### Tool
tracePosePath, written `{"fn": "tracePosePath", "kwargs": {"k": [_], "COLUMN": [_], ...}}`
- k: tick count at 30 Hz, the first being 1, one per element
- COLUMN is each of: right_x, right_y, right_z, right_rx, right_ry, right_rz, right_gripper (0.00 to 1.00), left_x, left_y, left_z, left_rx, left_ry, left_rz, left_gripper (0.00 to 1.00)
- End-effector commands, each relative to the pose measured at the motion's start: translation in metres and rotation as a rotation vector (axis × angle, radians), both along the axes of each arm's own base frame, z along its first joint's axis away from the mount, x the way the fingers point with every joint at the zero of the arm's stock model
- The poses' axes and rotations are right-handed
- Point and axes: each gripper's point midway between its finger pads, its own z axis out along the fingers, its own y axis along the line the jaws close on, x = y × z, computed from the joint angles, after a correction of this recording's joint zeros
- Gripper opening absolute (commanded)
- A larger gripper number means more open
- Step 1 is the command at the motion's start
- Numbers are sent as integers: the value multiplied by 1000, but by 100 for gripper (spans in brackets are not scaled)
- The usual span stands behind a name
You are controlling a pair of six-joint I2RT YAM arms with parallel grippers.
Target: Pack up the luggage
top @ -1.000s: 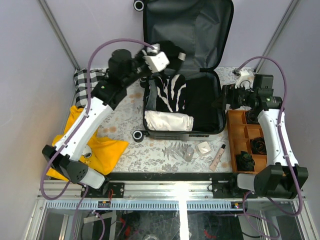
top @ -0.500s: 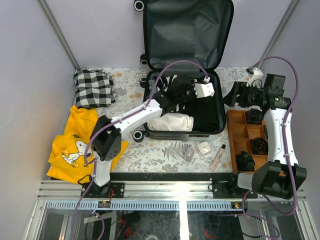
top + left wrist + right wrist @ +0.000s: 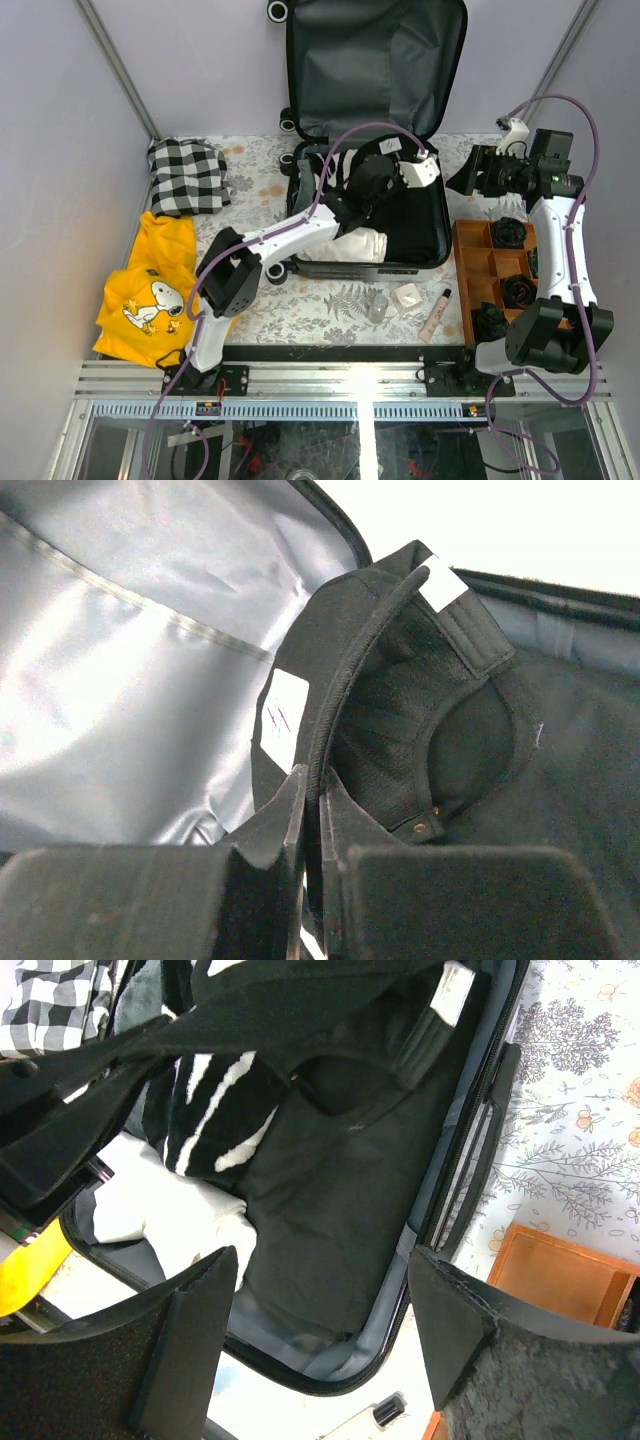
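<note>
The luggage (image 3: 378,70) lies open in the upper centre of the top view, its lid propped upright at the back; the left gripper (image 3: 312,795) reaches over its right half, jaws clamped on the edge of a black cap (image 3: 400,730); the right gripper (image 3: 322,1260) hovers at upper right, beside the case's right rim, jaws wide apart and empty; an orange tray (image 3: 470,240) sits just below it.
</note>
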Motion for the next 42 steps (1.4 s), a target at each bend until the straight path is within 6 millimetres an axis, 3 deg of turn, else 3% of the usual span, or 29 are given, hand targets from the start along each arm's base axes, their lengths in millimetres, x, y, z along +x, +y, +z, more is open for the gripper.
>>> {"fn": "tracePosePath", "kwargs": {"k": [1, 6, 10, 11, 13, 14, 16, 20, 23, 26, 29, 35, 39, 42], "right_x": [6, 2, 6, 8, 12, 14, 17, 27, 34, 40, 47, 75, 103, 122], "right_y": [-2, -6, -7, -7, -6, -7, -7, -1, 5, 23, 50, 105, 126, 135], "right_z": [20, 22, 23, 23, 24, 24, 25, 30, 34, 34, 30, 6, -20, -49], "right_rx": [4, -32, -37, -33, -24, -22, -18, 26, 34, 22, 5, -46, -47, -43], "right_ry": [-59, -71, -75, -72, -69, -70, -72, -84, -90, -95, -101, -88, -55, -8], "right_rz": [-11, -26, -24, -22, -16, -15, -15, 8, 26, 67, 125, 244, 286, 297], "right_gripper": [76, 76, 76, 76, 75, 74, 73, 71, 70, 69, 69, 67, 66, 66], "left_x": [7, 0, -8, -10, -18, -24, -39, -81, -117, -141, -145, -109, -75, -54], "left_y": [-18, -16, -10, -9, -12, -15, -21, -27, -18, 5, 39, 129, 199, 246], "left_z": [42, -28, -70, -77, -85, -84, -61, -9, 29, 53, 70, 70, 70, 58], "left_rx": [-97, 56, 125, 144, 137, 115, 56, -34, -92, -129, -195, -330, -432, -485], "left_ry": [-102, -67, -4, 17, 79, 132, 196, 325, 387, 449, 526, 623, 660, 686], "left_rz": [-26, -54, -60, -61, -82, -108, -165, -306, -401, -439, -413, -189, -18, 90], "left_gripper": [0, 0, 0, 8, 44, 58, 73, 91, 98, 100, 100, 100, 100, 99]}}
